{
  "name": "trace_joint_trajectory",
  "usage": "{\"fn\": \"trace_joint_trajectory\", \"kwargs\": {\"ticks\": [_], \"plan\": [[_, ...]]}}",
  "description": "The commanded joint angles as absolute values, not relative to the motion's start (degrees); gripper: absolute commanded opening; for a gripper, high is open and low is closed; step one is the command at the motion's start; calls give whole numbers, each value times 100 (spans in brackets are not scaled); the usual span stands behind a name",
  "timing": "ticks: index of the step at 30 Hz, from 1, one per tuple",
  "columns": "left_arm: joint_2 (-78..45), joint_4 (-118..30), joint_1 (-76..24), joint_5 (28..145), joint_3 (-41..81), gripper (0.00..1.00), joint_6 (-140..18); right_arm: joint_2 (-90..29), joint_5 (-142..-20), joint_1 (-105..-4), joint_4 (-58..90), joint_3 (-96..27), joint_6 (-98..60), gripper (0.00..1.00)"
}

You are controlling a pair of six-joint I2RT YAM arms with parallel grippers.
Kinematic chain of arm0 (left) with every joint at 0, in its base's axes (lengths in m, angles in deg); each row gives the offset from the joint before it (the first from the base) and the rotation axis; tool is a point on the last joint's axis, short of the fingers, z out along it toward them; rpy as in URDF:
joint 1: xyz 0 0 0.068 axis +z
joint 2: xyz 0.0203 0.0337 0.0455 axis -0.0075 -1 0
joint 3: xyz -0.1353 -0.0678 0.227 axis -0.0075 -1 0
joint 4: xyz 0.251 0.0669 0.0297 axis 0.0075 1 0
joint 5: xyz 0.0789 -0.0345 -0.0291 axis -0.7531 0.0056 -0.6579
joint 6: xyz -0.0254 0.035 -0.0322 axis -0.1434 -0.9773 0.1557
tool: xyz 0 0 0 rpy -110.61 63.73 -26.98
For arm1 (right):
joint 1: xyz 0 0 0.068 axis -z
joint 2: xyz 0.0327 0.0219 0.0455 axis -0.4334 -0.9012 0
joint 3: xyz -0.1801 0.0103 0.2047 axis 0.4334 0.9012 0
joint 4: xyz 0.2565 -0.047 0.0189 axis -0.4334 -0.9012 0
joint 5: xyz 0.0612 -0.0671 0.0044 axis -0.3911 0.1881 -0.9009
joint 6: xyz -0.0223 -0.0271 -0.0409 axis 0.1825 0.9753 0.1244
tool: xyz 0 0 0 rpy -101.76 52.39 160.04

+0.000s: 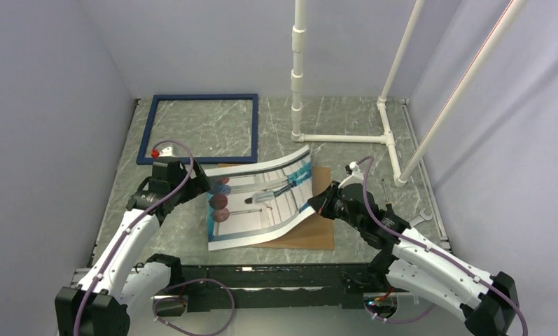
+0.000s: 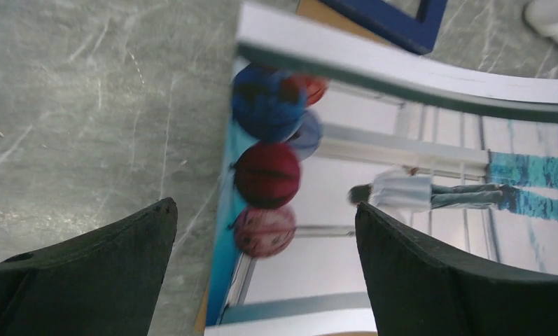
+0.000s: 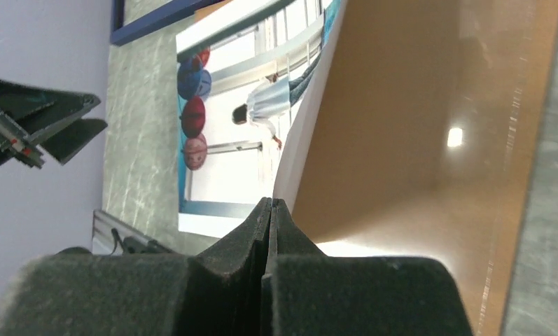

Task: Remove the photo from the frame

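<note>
- Photo (image 1: pixel 262 203) lies mid-desk, already clear of the frame (image 1: pixel 204 96), which sits empty at the far left with its near border just beyond the print's far edge.
- The print is bowed upward. Its right edge is lifted off a brown backing board (image 1: pixel 318 234) that rests flat on the desk (image 1: pixel 374 126), while its left edge is still down.
- The right tool (image 3: pixel 270 210) is clenched on that raised right edge, with the sheet pinched between its pads.
- The left tool (image 2: pixel 263 205) is released, jaws spread wide, and hovers over the print's left edge beside the coloured balls without touching it.
- The print's long axis seems to run left to right, from one tool to the other, so each arm is nearest its own end.
- Judged from this, the next move depends on the left edge. The left tool stands directly above it, and the right one already carries the opposite end.
</note>
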State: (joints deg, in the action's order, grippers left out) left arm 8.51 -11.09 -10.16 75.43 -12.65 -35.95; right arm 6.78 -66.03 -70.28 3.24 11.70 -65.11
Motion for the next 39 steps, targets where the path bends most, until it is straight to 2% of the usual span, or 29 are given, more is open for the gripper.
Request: {"fn": "trace_joint_trajectory", "kwargs": {"ticks": [1,10,18,24,33,39], "plan": [[702,-1701,-1029,7868,-1518,99,-3440,1219,-5903,-7015,315,1631,-6886,0],[-322,-2491,-1029,8259,-1751,99,-3226,1276,-6103,-7021,248,2103,-7086,0],[-1060,-2921,-1025,8150,-1720,99,-3316,1893,-5923,-7024,-235,2524,-7386,0],[-1625,-3165,-1046,8171,-1693,99,-3318,1909,-5962,-7023,-544,2594,-7377,0],[-2202,-3398,-1188,8225,-1518,99,-3299,1712,-6238,-7020,-730,2765,-7391,18],[-2386,-3329,-1232,8151,-1248,99,-3346,1259,-6218,-7022,-1373,2485,-7325,48]]}}
